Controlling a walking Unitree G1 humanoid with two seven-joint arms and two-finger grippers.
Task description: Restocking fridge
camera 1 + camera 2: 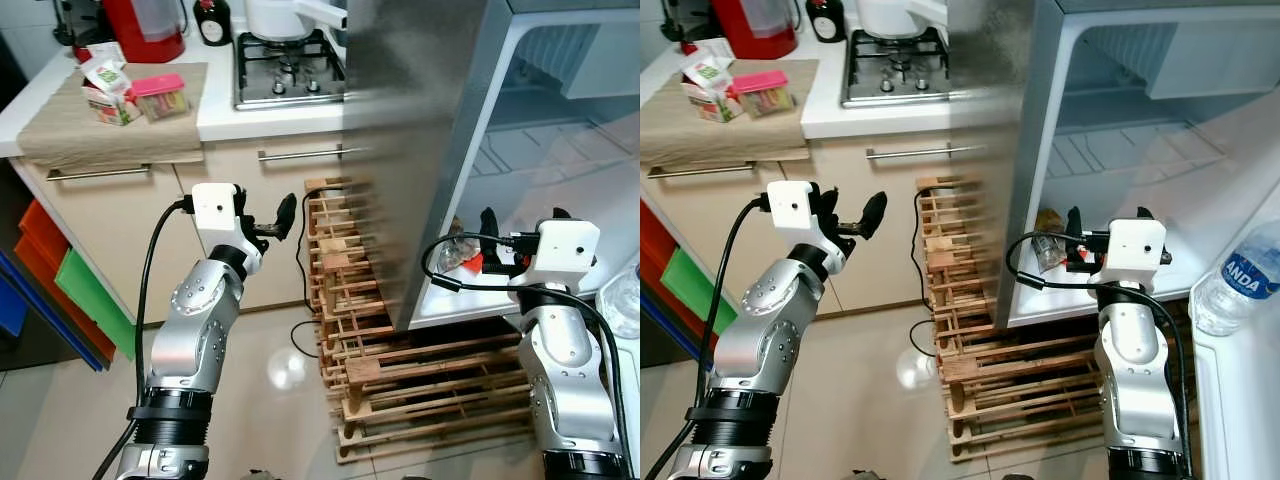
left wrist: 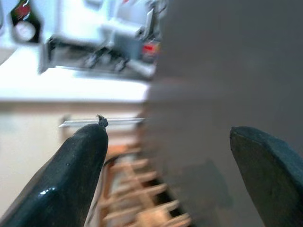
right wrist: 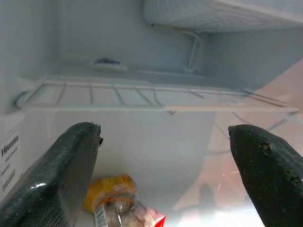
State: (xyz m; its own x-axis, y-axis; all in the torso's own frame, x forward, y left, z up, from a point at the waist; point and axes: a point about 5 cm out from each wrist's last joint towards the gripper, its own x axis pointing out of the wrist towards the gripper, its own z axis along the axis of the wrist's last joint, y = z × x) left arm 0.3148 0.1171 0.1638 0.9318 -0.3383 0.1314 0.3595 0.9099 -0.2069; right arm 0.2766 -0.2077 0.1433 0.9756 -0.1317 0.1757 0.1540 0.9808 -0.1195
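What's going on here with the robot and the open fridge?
The robot stands in front of the open fridge. Its right hand is open and empty at the lower compartment, where a packaged item already lies. Its left hand is open too, raised beside the fridge's steel side. A water bottle sits in the door shelf. Cartons wait on the counter.
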